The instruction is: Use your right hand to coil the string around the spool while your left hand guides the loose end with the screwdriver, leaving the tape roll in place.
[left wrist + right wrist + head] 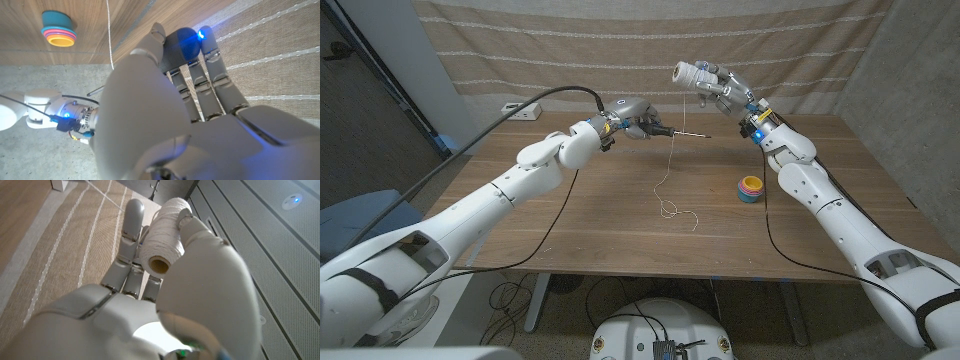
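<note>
The right hand is raised well above the far side of the table, fingers closed around the spool, which the right wrist view shows as a fat white roll of wound string with its hollow core facing the camera. Holding it high looks deliberate: it keeps the string taut enough to hang in a clean line from the spool down to the wooden table, where the loose end lies in a small tangle. The left hand is also lifted and wrapped around the dark handle of the screwdriver, whose thin shaft points toward the right arm and meets the hanging string partway down, seemingly so the tool can steer the line as it is wound. A nested stack of coloured cups sits on the table below the right forearm, well apart from the string, so it should stay undisturbed. Whether the shaft actually touches the string or merely crosses in front of it is too fine to tell. In the left wrist view the hand hides all but the dark end of the screwdriver handle, and how the string leaves the spool is hidden behind the right fingers.
</note>
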